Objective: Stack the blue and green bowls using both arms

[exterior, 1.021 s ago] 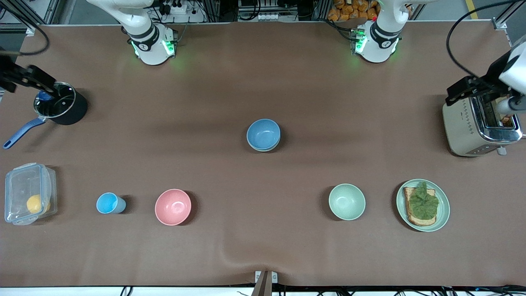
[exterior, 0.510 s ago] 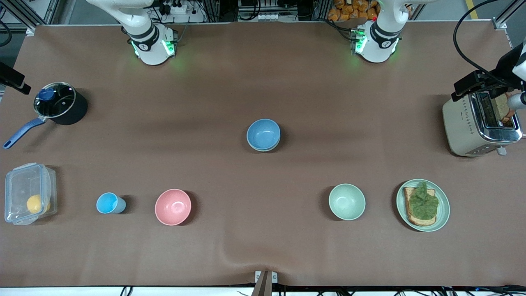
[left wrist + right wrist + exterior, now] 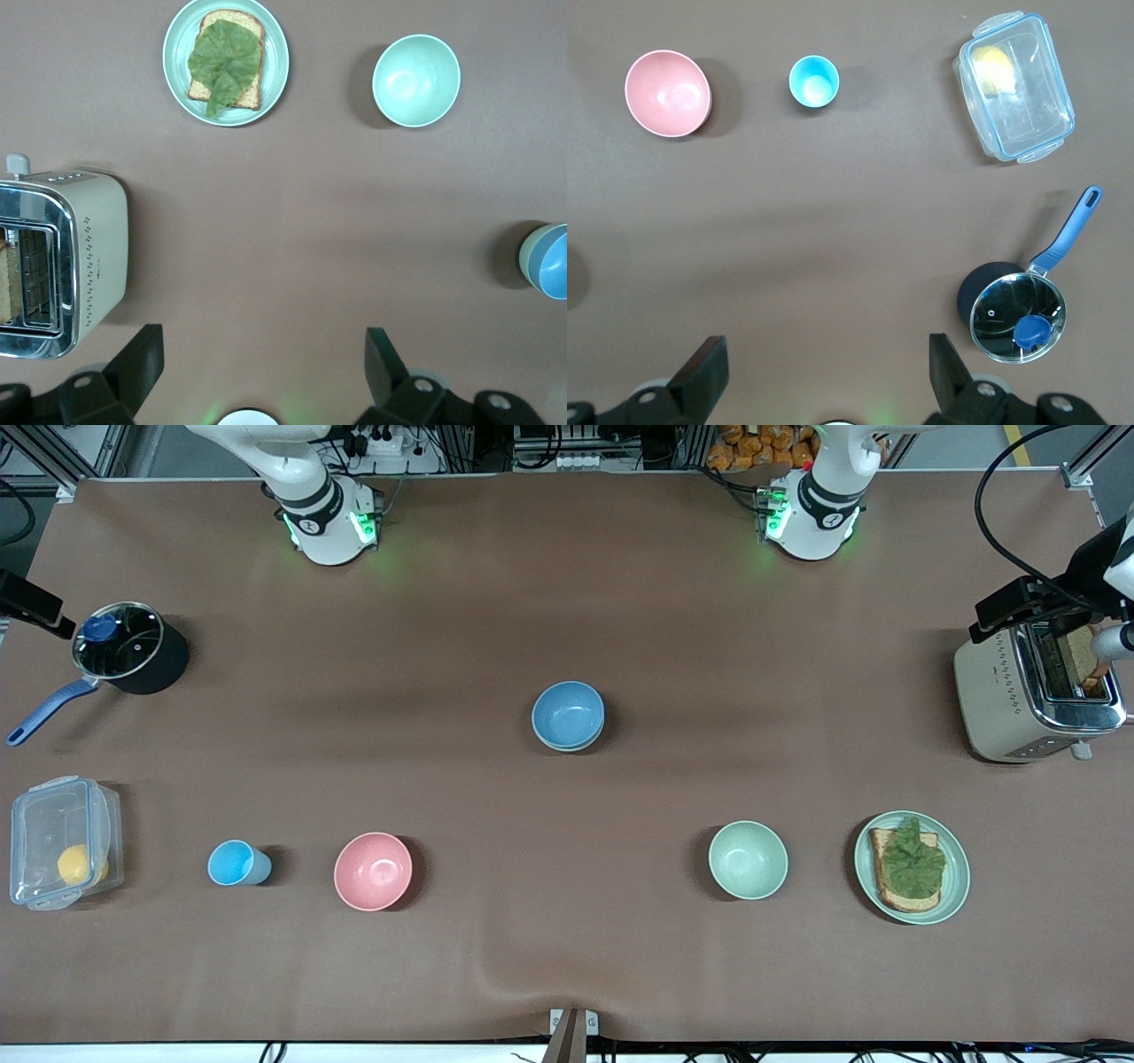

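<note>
Blue bowl (image 3: 568, 714) hides most of the green bowl (image 3: 530, 255) beneath; left tool (image 3: 259, 363) and right tool (image 3: 824, 365) hang released, half cut off.

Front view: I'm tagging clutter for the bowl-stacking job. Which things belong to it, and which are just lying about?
Job: blue bowl, nested in green bowl; left gripper up near toaster, right gripper up near pot, jaws open.
Lying about: mint-green bowl, pink bowl, light-blue cup, plate of toast, lidded container.

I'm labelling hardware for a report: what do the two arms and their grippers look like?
Both arms are glossy white with black joint bands and green lights at their round bases. The left gripper and right gripper have dark, angular fingers. A black cable loops above the toaster.
</note>
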You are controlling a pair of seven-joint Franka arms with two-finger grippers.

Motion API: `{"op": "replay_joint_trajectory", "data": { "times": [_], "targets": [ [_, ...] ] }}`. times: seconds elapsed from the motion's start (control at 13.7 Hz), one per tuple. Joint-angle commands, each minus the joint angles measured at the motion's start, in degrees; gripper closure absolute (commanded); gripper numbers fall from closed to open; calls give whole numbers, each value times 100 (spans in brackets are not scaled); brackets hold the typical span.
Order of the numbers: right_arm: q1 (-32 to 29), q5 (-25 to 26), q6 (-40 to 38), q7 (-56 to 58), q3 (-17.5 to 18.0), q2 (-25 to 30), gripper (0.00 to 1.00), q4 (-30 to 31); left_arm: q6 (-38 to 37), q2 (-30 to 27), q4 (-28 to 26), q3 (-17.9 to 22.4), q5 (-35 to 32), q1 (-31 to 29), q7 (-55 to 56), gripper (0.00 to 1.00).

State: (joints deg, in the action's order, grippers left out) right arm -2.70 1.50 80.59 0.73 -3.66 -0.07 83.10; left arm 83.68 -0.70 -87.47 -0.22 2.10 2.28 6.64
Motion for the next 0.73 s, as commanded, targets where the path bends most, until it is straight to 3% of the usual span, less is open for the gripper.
{"op": "replay_joint_trajectory", "data": {
  "times": [0.0, 0.07, 0.66],
  "targets": [
    [216, -18, -26, 68, -187, -10, 0, -84, -98, -26, 56, -109, -60, 27, -206, 0],
    [417, -27, -26, 68, -414, -2, 0, -83, -106, -44, 37, -144, -69, 9, -225, 0],
    [577, -18, 123, -3, -434, -28, 0, -40, 87, -26, 46, -171, -421, 27, -243, 0]
  ]
}}
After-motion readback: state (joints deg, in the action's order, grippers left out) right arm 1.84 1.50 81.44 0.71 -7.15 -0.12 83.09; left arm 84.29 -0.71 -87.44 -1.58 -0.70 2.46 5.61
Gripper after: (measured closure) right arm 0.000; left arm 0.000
